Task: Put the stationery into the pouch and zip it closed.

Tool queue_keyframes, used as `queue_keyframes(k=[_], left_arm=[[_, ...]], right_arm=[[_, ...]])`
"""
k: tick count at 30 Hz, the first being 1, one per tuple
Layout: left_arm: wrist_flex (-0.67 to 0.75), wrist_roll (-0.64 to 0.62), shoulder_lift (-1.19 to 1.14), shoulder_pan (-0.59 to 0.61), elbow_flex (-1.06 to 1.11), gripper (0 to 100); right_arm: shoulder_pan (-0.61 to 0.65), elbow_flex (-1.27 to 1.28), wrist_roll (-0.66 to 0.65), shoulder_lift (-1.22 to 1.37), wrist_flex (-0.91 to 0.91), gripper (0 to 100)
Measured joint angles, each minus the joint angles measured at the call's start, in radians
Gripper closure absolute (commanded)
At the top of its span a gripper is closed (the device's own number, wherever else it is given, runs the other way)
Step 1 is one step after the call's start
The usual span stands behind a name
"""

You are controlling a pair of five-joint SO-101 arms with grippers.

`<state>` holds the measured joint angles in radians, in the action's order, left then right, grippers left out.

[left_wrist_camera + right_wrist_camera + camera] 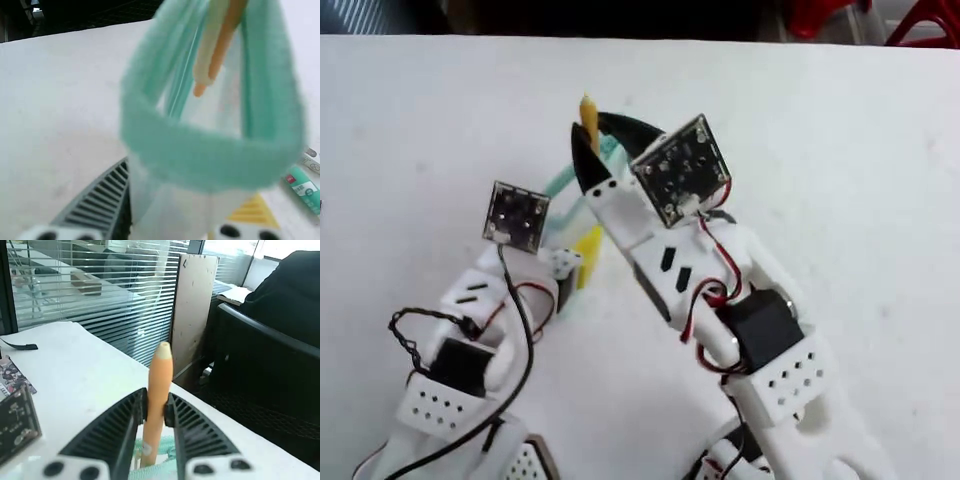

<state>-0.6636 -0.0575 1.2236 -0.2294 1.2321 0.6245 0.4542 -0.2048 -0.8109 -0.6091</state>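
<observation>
Pinch: my right gripper (156, 400) squeezes the orange pen (161, 370) upright, so its lower end hangs below the jaws inside the mint-rimmed pouch (200, 155). Left gripper (175, 215) clamps the pouch's clear wall, I judge to prop the mouth open. Beside it on the table (60, 100) lies a green stick (302, 187), not yet packed. Zip reads as open.

Right hand with an orange pen

The right hand (155, 401) clamps an orange pen (159, 380) between its two black ribbed fingers (122, 422); the pen stands nearly upright, pale tip up. Its lower end goes down toward the green pouch (170, 446). Behind are the white table (75, 365), window blinds (100, 285) and a black chair (260, 390).
</observation>
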Motion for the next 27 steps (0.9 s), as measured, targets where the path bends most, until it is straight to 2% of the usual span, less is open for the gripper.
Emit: queue_keyframes(k=[10, 17, 27], left_arm=[[0.000, 0.000, 0.000, 0.000, 0.000, 78], [0.000, 0.000, 0.000, 0.000, 0.000, 78], [0.000, 0.000, 0.000, 0.000, 0.000, 79]], right_arm=[[0.023, 0.040, 0.000, -0.006, -0.006, 97.8], [0.046, 0.040, 0.000, -0.009, -0.046, 77.9], [0.052, 0.040, 0.000, -0.009, -0.049, 81.7]])
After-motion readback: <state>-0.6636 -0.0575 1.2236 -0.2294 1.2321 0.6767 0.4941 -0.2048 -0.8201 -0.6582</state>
